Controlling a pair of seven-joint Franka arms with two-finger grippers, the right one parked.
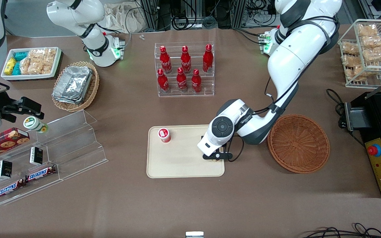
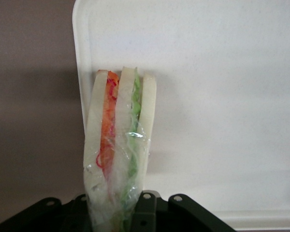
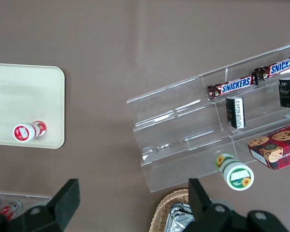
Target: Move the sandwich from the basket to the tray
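My left gripper is low over the cream-beige tray, at the tray's end nearest the basket. In the left wrist view the gripper is shut on the clear-wrapped sandwich, a wedge of pale bread with orange-red and green layers. The sandwich stands on edge over the tray, close to its rim. In the front view the hand hides almost all of the sandwich. The reddish-brown wicker basket lies beside the tray toward the working arm's end and holds nothing.
A small red-and-white cup stands on the tray toward the parked arm's end. A clear rack of red bottles stands farther from the front camera. A clear stepped display holds snacks. A black machine stands beside the basket.
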